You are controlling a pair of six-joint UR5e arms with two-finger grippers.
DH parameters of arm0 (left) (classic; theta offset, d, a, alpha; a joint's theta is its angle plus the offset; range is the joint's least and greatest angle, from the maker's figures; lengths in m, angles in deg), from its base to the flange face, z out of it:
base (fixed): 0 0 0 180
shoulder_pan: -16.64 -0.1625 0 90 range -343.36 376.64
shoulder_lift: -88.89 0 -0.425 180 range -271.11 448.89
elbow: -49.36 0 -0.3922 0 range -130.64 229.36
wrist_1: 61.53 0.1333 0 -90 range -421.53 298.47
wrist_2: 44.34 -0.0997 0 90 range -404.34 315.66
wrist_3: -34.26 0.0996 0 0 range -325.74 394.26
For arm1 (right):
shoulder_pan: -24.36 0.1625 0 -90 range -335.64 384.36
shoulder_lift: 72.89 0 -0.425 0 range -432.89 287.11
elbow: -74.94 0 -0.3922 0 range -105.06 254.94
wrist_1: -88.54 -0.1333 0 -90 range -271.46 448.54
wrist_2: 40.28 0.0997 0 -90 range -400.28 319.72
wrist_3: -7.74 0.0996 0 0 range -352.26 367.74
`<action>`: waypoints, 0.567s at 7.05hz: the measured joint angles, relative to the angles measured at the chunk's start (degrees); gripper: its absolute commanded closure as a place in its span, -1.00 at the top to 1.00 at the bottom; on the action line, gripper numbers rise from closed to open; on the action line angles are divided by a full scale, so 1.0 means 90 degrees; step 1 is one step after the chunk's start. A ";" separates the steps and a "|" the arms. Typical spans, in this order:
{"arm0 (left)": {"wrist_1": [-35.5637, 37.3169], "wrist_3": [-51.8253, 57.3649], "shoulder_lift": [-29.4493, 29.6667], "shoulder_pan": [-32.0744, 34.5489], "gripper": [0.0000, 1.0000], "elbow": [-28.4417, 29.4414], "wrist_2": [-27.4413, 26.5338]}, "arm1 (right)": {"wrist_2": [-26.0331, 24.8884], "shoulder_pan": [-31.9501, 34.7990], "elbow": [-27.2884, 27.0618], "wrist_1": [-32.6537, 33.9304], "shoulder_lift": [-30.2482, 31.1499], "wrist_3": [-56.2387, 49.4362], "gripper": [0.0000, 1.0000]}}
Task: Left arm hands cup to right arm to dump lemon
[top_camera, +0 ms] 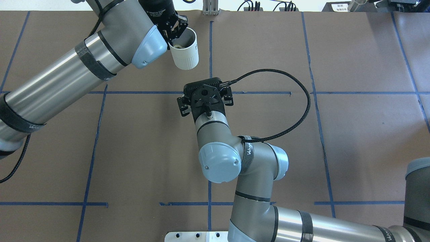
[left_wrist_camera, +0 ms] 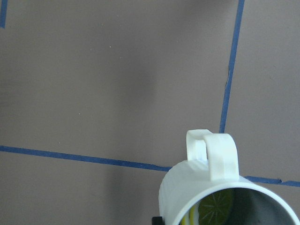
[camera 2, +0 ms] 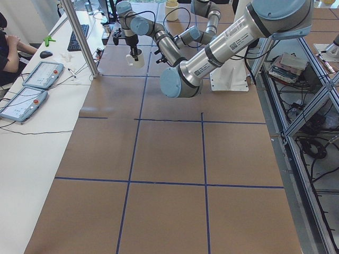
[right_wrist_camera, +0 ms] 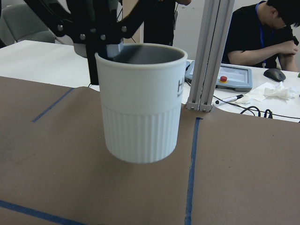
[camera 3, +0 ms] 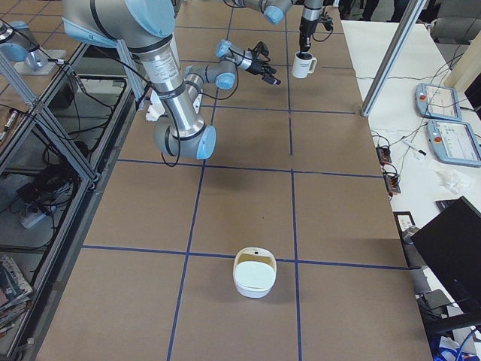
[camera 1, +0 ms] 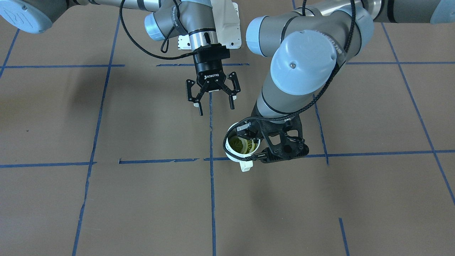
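Observation:
My left gripper (camera 1: 256, 145) is shut on the rim of the cream-white cup (camera 1: 237, 151) and holds it upright above the table. Yellow-green lemon slices (camera 1: 243, 144) lie inside it. In the overhead view the left gripper (top_camera: 173, 33) and the cup (top_camera: 185, 50) are at the far middle. The left wrist view shows the cup's handle (left_wrist_camera: 211, 154) and a lemon slice (left_wrist_camera: 216, 206). My right gripper (camera 1: 216, 106) is open and empty, a short way from the cup and level with it. The right wrist view shows the cup (right_wrist_camera: 140, 108) straight ahead and close.
A white bowl (camera 3: 254, 272) stands on the brown table far toward the robot's right end. A white base plate (camera 1: 227, 21) sits by the robot's base. An aluminium post (right_wrist_camera: 211, 51), control tablets (camera 2: 32, 87) and a seated person (right_wrist_camera: 262, 33) are beyond the far edge.

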 measured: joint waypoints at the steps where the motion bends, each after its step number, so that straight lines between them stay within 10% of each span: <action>1: -0.0025 -0.0094 0.0030 -0.0031 -1.00 0.0000 0.0000 | -0.0194 -0.0012 0.0009 0.0238 -0.0059 0.0178 0.98; 4: -0.0044 -0.0141 0.0066 -0.0154 -1.00 0.0000 0.0000 | -0.0387 -0.0023 0.0010 0.0748 -0.0220 0.0481 0.98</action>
